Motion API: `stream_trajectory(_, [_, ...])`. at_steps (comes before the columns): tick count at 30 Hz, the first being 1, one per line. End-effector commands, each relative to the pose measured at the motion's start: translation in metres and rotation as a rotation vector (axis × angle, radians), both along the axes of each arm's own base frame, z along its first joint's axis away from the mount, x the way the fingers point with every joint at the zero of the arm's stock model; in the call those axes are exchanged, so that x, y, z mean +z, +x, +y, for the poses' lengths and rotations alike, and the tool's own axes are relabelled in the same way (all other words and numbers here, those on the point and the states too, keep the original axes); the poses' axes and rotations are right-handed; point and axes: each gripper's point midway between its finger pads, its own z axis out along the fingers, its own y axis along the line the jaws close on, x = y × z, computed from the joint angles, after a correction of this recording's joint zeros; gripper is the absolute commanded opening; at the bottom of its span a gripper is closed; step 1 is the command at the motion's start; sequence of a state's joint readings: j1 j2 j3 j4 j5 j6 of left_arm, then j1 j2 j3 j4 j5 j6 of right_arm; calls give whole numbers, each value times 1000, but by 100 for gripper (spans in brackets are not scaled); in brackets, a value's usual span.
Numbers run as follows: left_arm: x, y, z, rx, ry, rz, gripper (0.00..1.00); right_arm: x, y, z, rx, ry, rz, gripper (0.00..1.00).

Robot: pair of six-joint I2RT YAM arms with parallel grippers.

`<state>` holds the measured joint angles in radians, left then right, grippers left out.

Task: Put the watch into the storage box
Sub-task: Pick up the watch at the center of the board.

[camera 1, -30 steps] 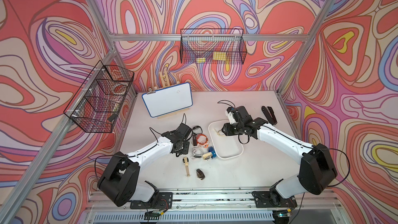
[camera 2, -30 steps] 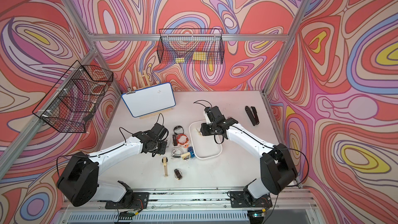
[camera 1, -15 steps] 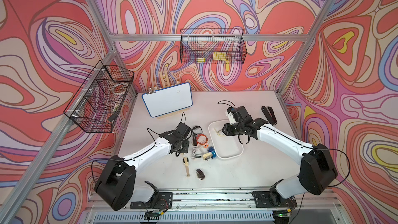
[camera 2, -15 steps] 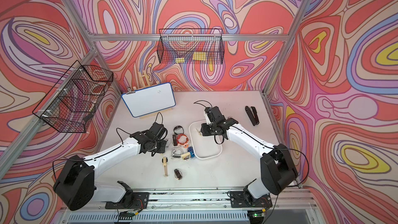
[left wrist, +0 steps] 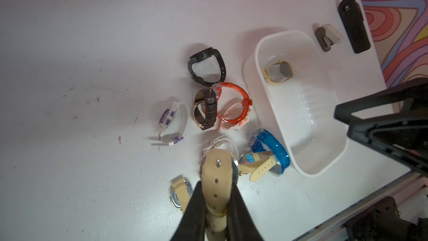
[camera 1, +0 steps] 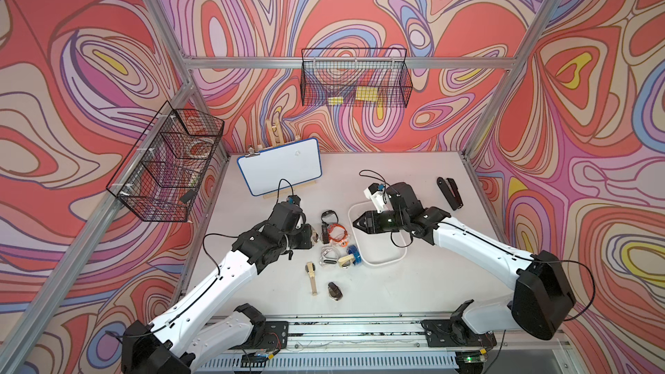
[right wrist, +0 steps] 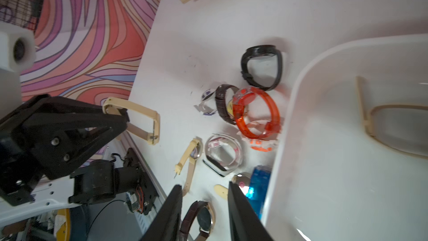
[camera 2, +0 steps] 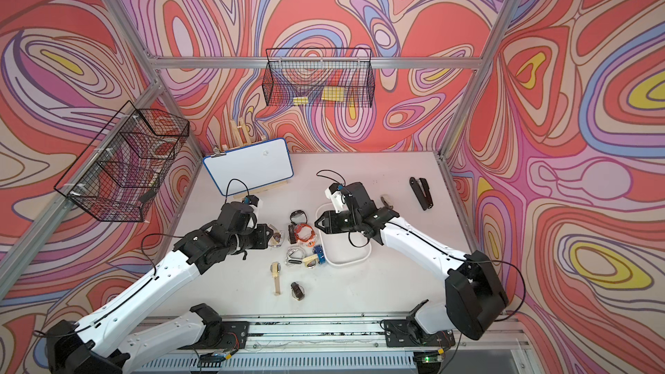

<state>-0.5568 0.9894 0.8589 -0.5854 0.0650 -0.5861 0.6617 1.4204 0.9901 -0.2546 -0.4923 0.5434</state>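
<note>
My left gripper [left wrist: 216, 185] is shut on the strap of a beige watch [left wrist: 216, 165] and holds it just left of the watch pile; in both top views the watch [camera 1: 316, 237] [camera 2: 276, 237] shows at its tips. The right wrist view shows the strap loop [right wrist: 141, 117] held up above the table. The white storage box [camera 1: 383, 263] [left wrist: 251, 84] lies right of the pile, with a gold-cased watch [left wrist: 279, 71] inside. My right gripper [camera 1: 356, 226] [right wrist: 203, 205] hovers open over the box's left rim, holding nothing.
Loose watches lie between the arms: black [left wrist: 206, 68], orange [left wrist: 234, 103], brown [left wrist: 206, 110], white-purple [left wrist: 172, 121], blue [left wrist: 271, 149]. A flat beige watch [camera 1: 312, 277] and a dark one [camera 1: 334, 291] lie nearer the front. A black stapler [camera 1: 449, 192], a whiteboard [camera 1: 279, 165] and wire baskets [camera 1: 354, 82] stand behind.
My left gripper's jaws have closed onto the beige watch's strap. The right arm has moved and risen a little.
</note>
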Motion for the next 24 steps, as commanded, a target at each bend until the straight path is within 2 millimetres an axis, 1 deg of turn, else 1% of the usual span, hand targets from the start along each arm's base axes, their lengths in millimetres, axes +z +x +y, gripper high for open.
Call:
stream_trajectory(1, [7, -4, -10, -10, -89, 8, 17, 24, -14, 28, 55, 155, 0, 38])
stream_trajectory(4, [10, -4, -11, -9, -102, 7, 17, 23, -25, 41, 83, 168, -3, 38])
stream_trajectory(7, [11, -4, -11, -8, -104, 7, 16, 22, -30, 52, 95, 190, -1, 38])
stream_trajectory(12, [10, -4, -11, -3, -107, 9, 15, 9, -39, 70, 128, 174, 20, 38])
stream_trajectory(18, [10, -4, -12, -2, -117, 9, 15, -5, -40, 83, 132, 143, 38, 37])
stream_trajectory(24, [12, -6, -12, -3, -131, 5, 14, -10, -32, 85, 111, 119, 34, 37])
